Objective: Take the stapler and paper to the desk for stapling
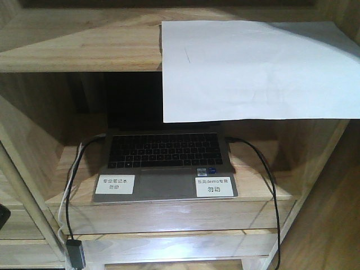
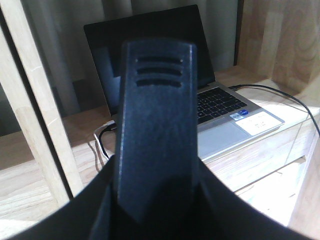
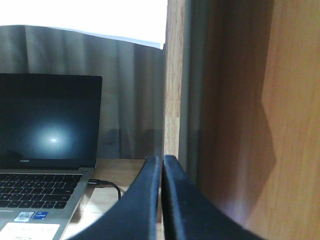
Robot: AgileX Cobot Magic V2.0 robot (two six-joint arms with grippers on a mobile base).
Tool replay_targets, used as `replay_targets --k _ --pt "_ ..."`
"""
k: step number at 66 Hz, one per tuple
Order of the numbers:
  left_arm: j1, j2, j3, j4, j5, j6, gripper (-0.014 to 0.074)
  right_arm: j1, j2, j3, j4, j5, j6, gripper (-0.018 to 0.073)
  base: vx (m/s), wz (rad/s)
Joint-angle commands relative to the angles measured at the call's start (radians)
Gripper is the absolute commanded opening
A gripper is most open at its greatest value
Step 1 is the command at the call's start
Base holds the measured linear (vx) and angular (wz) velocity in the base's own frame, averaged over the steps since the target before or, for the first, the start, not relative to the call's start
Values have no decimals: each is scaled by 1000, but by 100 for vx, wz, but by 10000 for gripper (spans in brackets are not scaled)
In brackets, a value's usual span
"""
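L wrist cam: we see the left gripper clenched on 1 black stapler, which no other view shows. Front cam: we count 1 laptop w/ 2 white labels, and 1 paper on the upper shelf, overhanging its front edge. Only the R wrist cam shows the right gripper, fingers pressed together on nothing.

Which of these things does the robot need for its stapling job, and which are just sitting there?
For the job:
paper, hanging over the top shelf
stapler, held in the left fingers

Just lying about:
laptop
white labels on the laptop
cables
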Motion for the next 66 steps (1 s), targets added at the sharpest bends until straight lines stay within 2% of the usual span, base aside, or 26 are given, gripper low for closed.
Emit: replay_targets --k 1,33,40,44,54,62,66 --pt "-2 11 -32 -5 -122 -3 -7 -3 -14 3 -1 -67 -5 -9 0 0" --pt "-2 11 -32 -5 -122 -3 -7 -3 -14 3 -4 -69 17 -9 0 0" --pt "-2 11 -32 -5 -122 -3 -7 -3 -14 3 -9 -67 221 -9 0 0" --pt "-2 11 -32 -5 -122 -3 -7 -3 -14 3 -24 -67 431 -9 0 0" --pt "-2 11 -32 -5 -122 -3 -7 -3 -14 4 -81 -65 877 -9 0 0" --pt "-2 11 -32 -5 -122 -3 -7 -3 -14 4 -127 -63 1118 -8 0 0" --pt "-2 11 -32 -5 -122 -3 -7 -3 -14 4 -142 -53 1180 -4 0 0"
